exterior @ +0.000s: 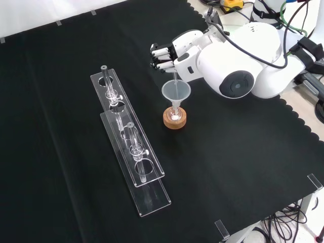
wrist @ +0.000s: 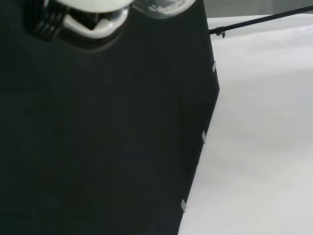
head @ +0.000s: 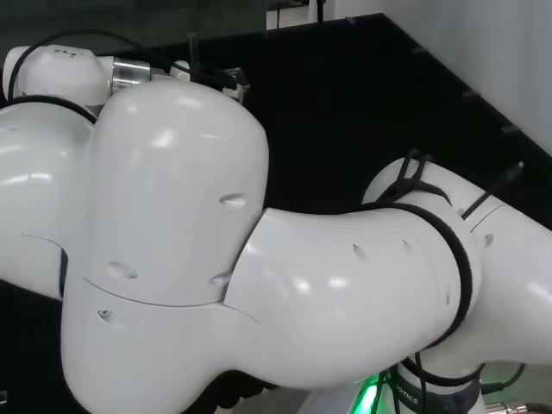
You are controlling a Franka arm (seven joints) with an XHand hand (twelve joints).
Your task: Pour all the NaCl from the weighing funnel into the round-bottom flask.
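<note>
In the front view a small clear round-bottom flask [exterior: 175,115] stands on a cork ring [exterior: 174,122] near the cloth's middle. A clear glass funnel [exterior: 176,91] sits in its neck. The black and white hand [exterior: 169,54] hovers just above and behind the funnel, fingers curled round the clear weighing funnel. That piece's thin stem [exterior: 175,77] slants down into the funnel's mouth. I cannot make out any salt in it. In the wrist view a blurred white part of the hand [wrist: 78,14] and a bit of clear glass [wrist: 166,6] show against the black cloth.
Two long clear racks [exterior: 135,167] with small glass pieces lie partly overlapping left of the flask in the front view. The arm's white links [exterior: 238,61] stand right of the hand. The cloth's scalloped edge [exterior: 298,126] runs along the right.
</note>
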